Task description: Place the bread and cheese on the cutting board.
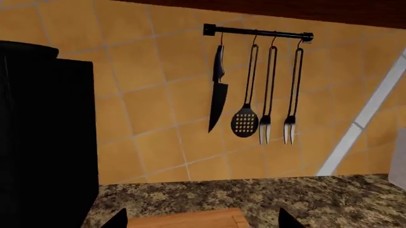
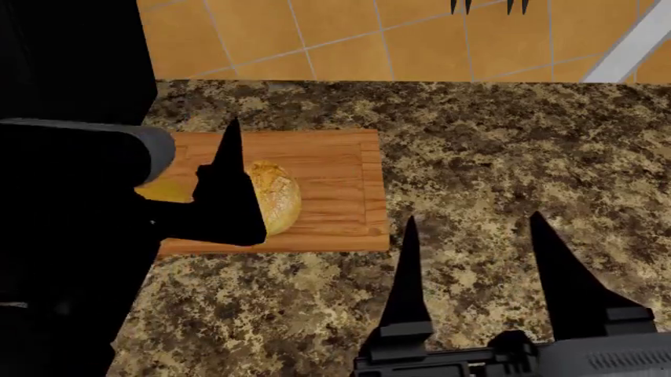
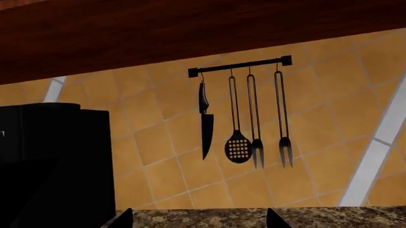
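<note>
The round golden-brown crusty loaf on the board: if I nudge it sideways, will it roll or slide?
The round golden-brown crusty loaf looks domed and rounded, so a nudge would probably rock or roll it rather than slide it cleanly. Its cracked crust suggests a stiff, grippy surface. The rectangular light orange-brown wooden cutting board lies flat on the counter, so the loaf should settle again.

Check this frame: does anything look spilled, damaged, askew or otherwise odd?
Nothing stands out. The bread sits on the cutting board, which lies square on the counter. A yellow patch beside the loaf, probably the cheese, is mostly hidden by the left arm. The utensils hang straight.
</note>
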